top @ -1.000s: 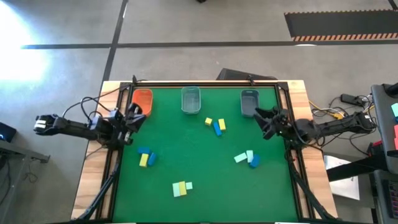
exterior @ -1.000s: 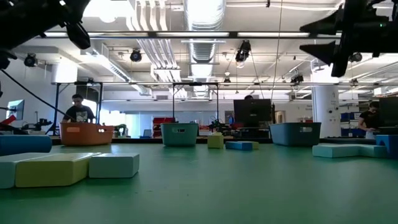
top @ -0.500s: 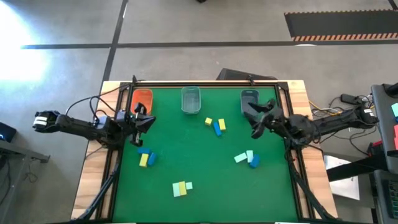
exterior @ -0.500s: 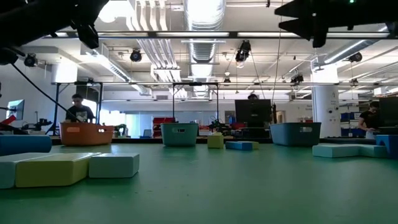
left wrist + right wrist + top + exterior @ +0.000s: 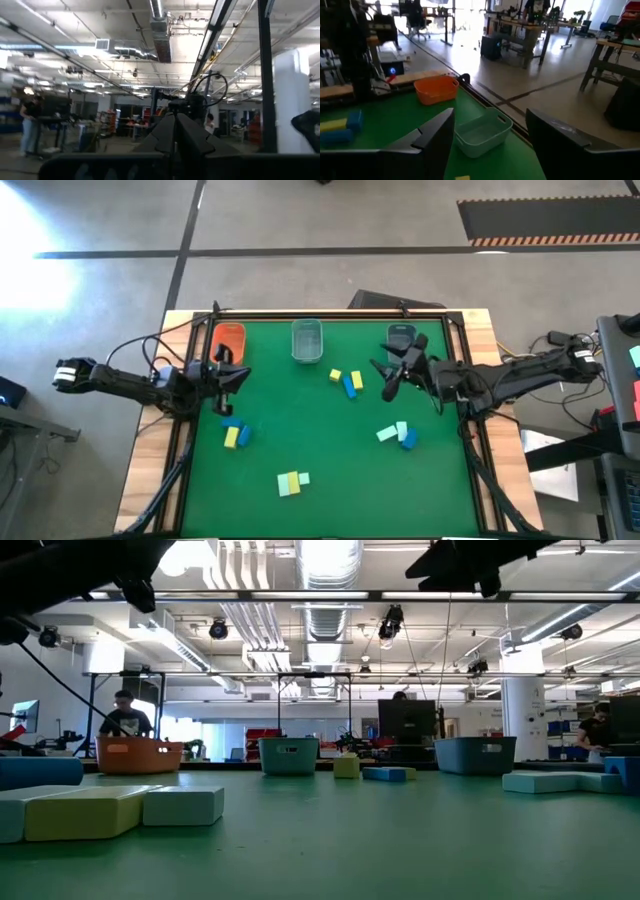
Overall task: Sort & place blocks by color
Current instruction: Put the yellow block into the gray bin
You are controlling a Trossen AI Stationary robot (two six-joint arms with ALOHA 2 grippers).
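The big green table (image 5: 330, 440) held everything. The right arm's gripper (image 5: 388, 379) hung over the table near the small dark grey bin (image 5: 401, 340), with its two fingers spread wide and nothing between them. The left arm's gripper (image 5: 226, 370) sat by the small orange bin (image 5: 229, 340), pinched tight on nothing. A small pale green bin (image 5: 307, 340) stood between the two other bins. The tiny blue, yellow and pale mint blocks (image 5: 346, 381) lay loose on the green top in four little groups, well apart from each other, and none were in a bin.
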